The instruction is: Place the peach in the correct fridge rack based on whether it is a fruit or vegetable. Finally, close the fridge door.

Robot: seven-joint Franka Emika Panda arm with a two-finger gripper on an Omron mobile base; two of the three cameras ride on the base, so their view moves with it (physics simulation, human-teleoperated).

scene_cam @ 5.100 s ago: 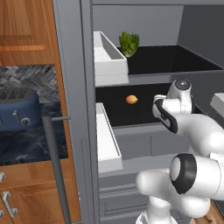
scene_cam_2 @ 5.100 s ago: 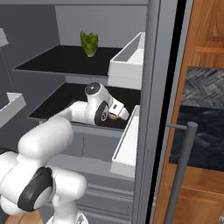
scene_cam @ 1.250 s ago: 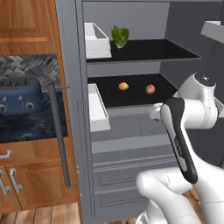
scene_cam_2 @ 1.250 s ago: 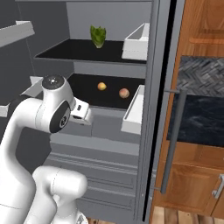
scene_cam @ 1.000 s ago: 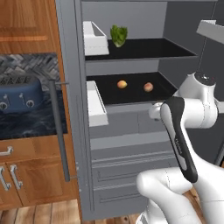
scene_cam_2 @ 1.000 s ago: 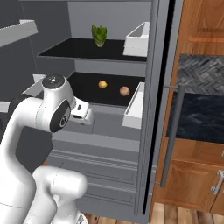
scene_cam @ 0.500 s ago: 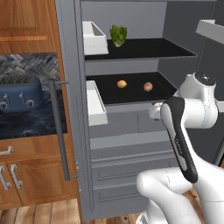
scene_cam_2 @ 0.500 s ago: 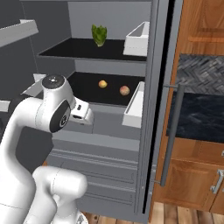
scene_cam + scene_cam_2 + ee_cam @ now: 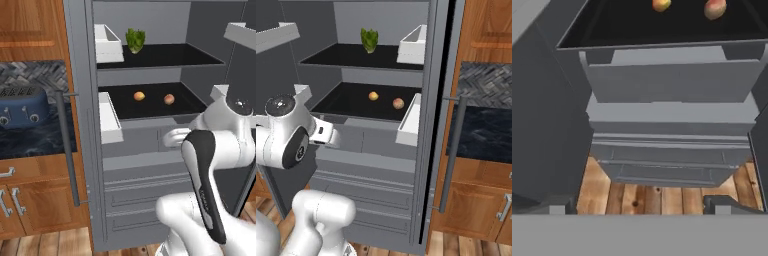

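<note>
The fridge (image 9: pixel 145 150) stands open w/ both doors swung out: one door (image 9: pixel 433 120) at the left of the left base view, carrying white bins (image 9: pixel 107 117), and a 2nd door edge at the far right there. The doors are left wide presumably because the last step, closing, is not yet done.

Inside, the upper shelf (image 9: pixel 165 57) holds a leafy green veg (image 9: pixel 135 40), so that level is judged the vegetable one. The fridge rack (image 9: pixel 150 102) below it, glossy black w/ a grey front lip, carries two round fruits well apart from each other. The peach (image 9: pixel 169 99) is the pinker one, resting on the rack toward the robot's right; the yellower orange fruit (image 9: pixel 139 95) sits to its left. Fruit is thus grouped w/ fruit, which is judged the correct sorting, so the placing part looks done.

The arm (image 9: pixel 215 165) is seen folded low in front of the drawers (image 9: pixel 150 195), well clear of the rack, likely so the doors can be swept shut w/o a collision. In the hand view the gripper (image 9: pixel 639 209) looks toward the drawer fronts and the wood floor (image 9: pixel 657 197); its fingertips (image 9: pixel 724 204) stand spread wide apart, nothing between them. The peach (image 9: pixel 714 7) and its neighbour are seen near the top edge of that view, touching only the rack.

Next move is judged to be reaching a door edge and pushing; the bins on the door could snag the arm if it is approached from inside.
</note>
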